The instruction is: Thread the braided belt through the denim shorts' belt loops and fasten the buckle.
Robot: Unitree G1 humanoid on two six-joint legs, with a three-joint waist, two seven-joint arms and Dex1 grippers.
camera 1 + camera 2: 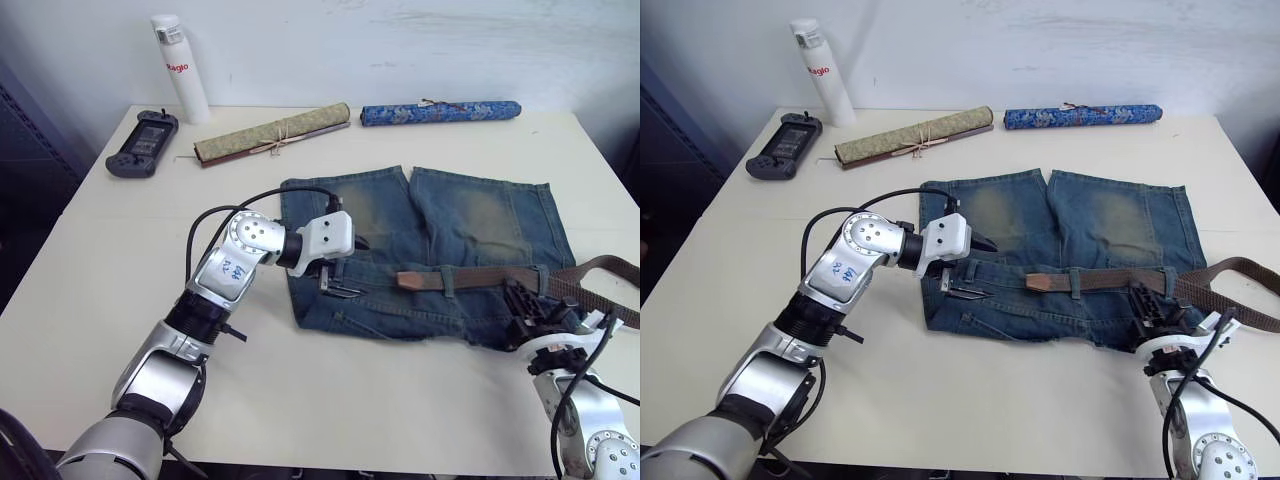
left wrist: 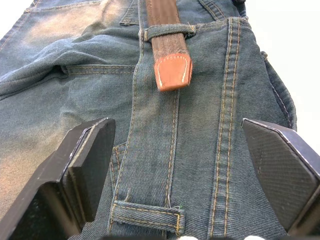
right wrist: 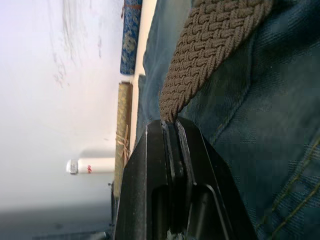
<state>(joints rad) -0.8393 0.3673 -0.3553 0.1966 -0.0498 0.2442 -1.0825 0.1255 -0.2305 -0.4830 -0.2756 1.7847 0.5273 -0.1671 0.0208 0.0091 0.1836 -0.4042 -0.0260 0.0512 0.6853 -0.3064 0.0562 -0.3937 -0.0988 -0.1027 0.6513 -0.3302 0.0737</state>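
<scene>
The denim shorts (image 1: 430,250) lie flat on the white table, waistband toward me. The braided belt (image 1: 470,277) runs along the waistband under a belt loop (image 2: 167,31), and its tan leather tip (image 2: 172,70) points toward my left gripper. That left gripper (image 2: 182,150) hovers open over the waistband just short of the tip, with another belt loop (image 2: 145,215) between its fingers. My right gripper (image 1: 525,302) is shut on the belt (image 3: 215,45) at the shorts' right side. Beyond it the belt curves off past the picture's right edge. The buckle is out of view.
Along the far edge stand a white bottle (image 1: 180,68), a black handheld game console (image 1: 143,143), an olive rolled mat (image 1: 272,133) and a blue patterned roll (image 1: 440,111). Bare white table (image 1: 120,260) lies left of the shorts and in front of them.
</scene>
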